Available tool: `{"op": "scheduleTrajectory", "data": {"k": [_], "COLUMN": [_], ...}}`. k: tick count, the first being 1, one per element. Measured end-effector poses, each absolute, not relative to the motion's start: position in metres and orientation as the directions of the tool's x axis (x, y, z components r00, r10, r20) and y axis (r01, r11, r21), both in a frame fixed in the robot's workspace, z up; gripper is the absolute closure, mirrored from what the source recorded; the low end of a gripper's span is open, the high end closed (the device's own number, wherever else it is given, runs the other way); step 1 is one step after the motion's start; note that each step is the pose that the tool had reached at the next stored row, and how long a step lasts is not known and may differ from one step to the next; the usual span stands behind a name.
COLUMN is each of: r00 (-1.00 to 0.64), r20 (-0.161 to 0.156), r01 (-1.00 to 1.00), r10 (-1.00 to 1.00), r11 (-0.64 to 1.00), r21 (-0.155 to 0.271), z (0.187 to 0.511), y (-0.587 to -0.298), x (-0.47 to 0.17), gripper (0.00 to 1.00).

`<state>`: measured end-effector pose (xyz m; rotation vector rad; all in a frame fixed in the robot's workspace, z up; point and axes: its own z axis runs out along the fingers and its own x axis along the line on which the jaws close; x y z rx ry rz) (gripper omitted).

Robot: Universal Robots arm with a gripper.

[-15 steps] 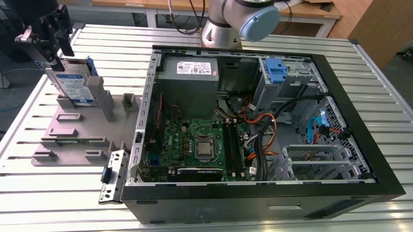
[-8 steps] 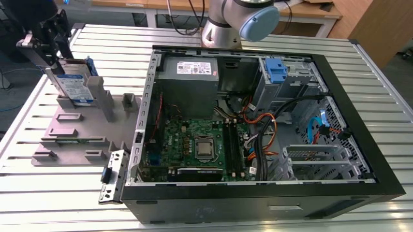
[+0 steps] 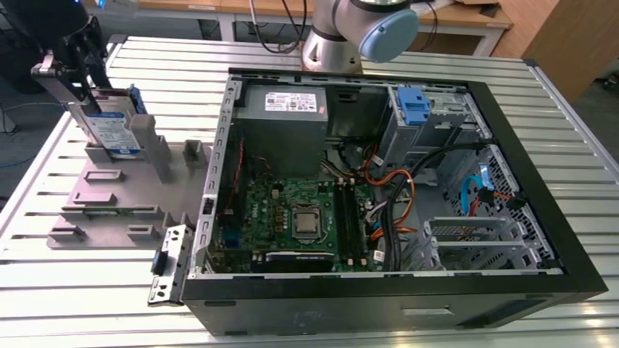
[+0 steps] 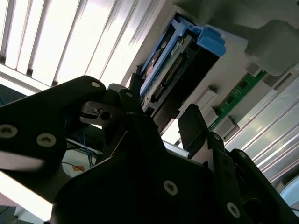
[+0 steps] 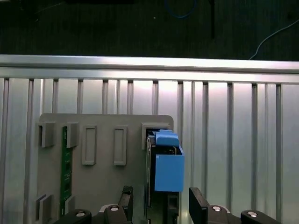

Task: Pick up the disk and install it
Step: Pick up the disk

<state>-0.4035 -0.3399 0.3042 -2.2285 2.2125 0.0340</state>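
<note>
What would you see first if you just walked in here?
A big open computer case sits in the middle of the exterior view, its green motherboard showing. At that view's left, the disk stands upright in a grey holder, with the gripper just above it.

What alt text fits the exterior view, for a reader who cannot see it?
The gripper is at the top of the disk, which stands upright in a grey fixture at the exterior view's left. Beside it on the slatted table lies an open computer case.
</note>
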Motion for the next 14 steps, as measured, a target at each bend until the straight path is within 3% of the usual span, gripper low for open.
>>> {"op": "scheduleTrajectory", "data": {"k": [14], "r00": [0.007], "r20": [-0.017], "r01": [-1.0], "r10": [-1.0], "r11": [-0.007], "r21": [0.014], "z": [0.301], "y": [-0.3399], "x": [-0.4035], "gripper": [0.41]}}
